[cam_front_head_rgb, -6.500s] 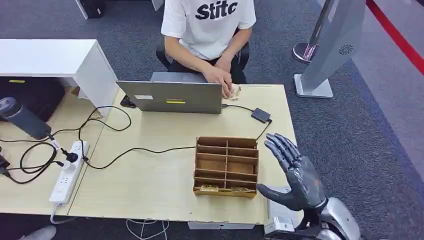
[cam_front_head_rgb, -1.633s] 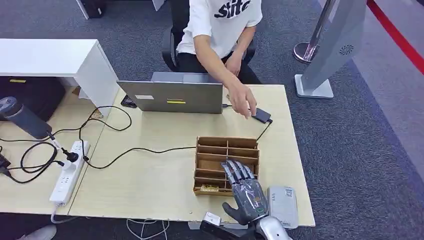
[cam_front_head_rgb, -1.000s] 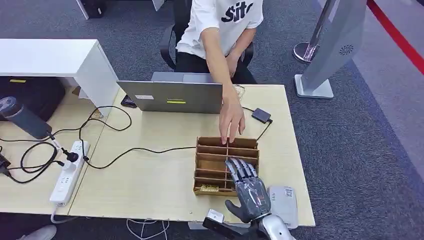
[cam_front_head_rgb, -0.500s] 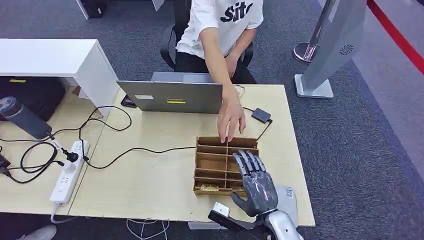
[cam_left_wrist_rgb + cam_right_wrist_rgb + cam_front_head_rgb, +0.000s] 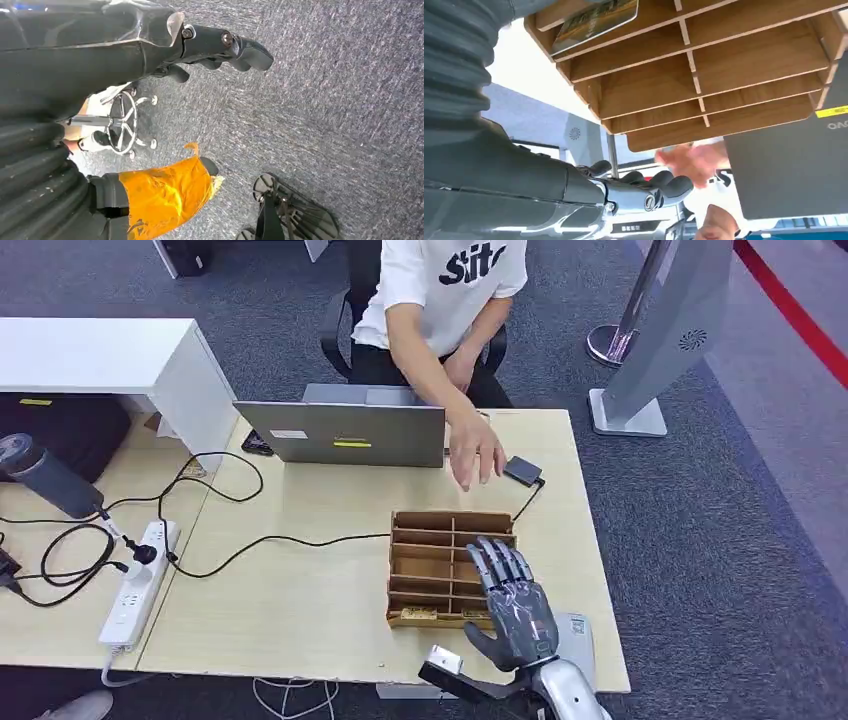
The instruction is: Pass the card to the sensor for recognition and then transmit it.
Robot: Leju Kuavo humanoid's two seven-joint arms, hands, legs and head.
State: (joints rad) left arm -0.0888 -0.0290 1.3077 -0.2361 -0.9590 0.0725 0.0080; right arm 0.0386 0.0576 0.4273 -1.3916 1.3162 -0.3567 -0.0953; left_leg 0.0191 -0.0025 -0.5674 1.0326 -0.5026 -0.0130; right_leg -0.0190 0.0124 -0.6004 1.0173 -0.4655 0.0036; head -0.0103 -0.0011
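Note:
A wooden slotted box (image 5: 440, 552) stands on the table, with a card (image 5: 418, 616) lying in its front left slot and another card (image 5: 478, 619) in the front right slot. My right hand (image 5: 513, 606) hovers over the box's front right corner, fingers spread, holding nothing. The right wrist view has the box (image 5: 724, 75) close up, a card (image 5: 594, 21) in a slot, and my right hand (image 5: 639, 192) stretched out under it. A small black power adapter lies behind the box, wired to the laptop. My left hand (image 5: 215, 42) hangs over the carpet, holding nothing.
A person sits behind the table, one hand (image 5: 474, 452) held just left of the power adapter. A grey laptop (image 5: 345, 432) stands at the back. A white device (image 5: 575, 635) lies by my right hand. Cables and a power strip (image 5: 135, 585) lie on the left.
The person's hand has drawn back from the box's rear edge to beside the black power adapter. My right hand has come from the table's right edge to over the box and now holds still.

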